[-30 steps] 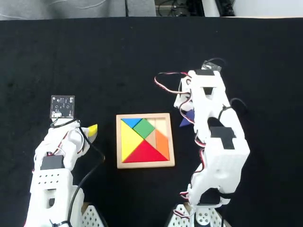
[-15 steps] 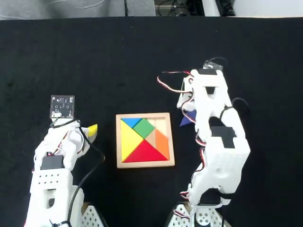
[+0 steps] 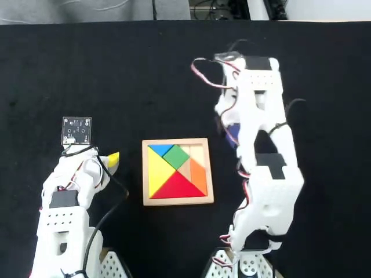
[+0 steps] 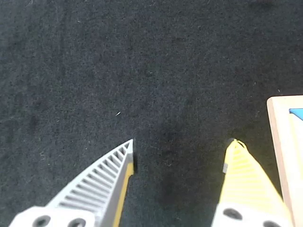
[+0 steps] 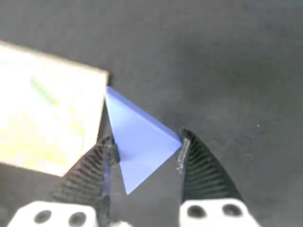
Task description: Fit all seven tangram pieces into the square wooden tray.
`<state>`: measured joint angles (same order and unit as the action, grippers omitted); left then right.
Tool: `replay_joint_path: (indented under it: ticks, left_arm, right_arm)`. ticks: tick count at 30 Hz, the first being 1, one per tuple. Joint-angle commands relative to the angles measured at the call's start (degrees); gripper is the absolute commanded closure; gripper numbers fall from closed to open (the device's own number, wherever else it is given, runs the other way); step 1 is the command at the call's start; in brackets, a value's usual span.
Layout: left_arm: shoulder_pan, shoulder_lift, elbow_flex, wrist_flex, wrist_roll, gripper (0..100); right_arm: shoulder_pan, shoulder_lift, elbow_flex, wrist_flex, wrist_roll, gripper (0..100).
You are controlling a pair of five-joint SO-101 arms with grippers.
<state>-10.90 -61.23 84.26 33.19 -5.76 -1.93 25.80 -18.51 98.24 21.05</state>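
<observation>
Blue triangle mostly hidden under right arm

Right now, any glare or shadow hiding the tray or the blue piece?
Right wrist view: glare washes out the wooden tray, piece colours barely legible; the blue triangle in the right gripper reads fine. Left wrist view: faint shadow on the black cloth ahead of the open left gripper, nothing hidden. High view: even light, tray colours clear, the right arm covers most of the blue triangle.
</observation>
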Motion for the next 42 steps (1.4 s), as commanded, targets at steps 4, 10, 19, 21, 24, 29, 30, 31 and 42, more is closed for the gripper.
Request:
replay_joint_path:
  ticks: [4,10,19,21,24,29,30,31,42]
  left_arm:
    - [0.4,-1.0,-0.4,-1.1,0.1,70]
    - [0.3,-1.0,-0.4,-1.1,0.1,70]
    - [0.6,-1.0,-0.4,-1.1,0.1,70]
    - [0.6,-1.0,-0.4,-1.1,0.1,70]
    - [0.6,-1.0,-0.4,-1.1,0.1,70]
    - [0.6,-1.0,-0.4,-1.1,0.1,70]
    - [0.6,-1.0,-0.4,-1.1,0.1,70]
    - [0.6,-1.0,-0.4,-1.1,0.1,70]
    - [0.6,-1.0,-0.4,-1.1,0.1,70]
  right_arm:
    - [-9.6,-3.5,4.4,0.4,10.8,93.5]
    - [-14.4,-3.3,9.9,-9.7,10.5,93.5]
    - [-14.5,-3.3,15.6,-14.9,12.0,93.1]
    - [-14.6,-3.4,15.8,-14.3,11.9,93.1]
    - [-14.6,-3.3,15.9,-13.2,11.9,93.0]
    - [-15.6,-3.2,15.9,-12.7,11.1,93.0]
    - [-16.2,-3.2,16.0,-12.7,10.2,93.0]
    - [-16.7,-3.2,16.0,-12.7,9.8,93.0]
    - [-16.5,-3.6,15.4,-11.6,7.9,79.6]
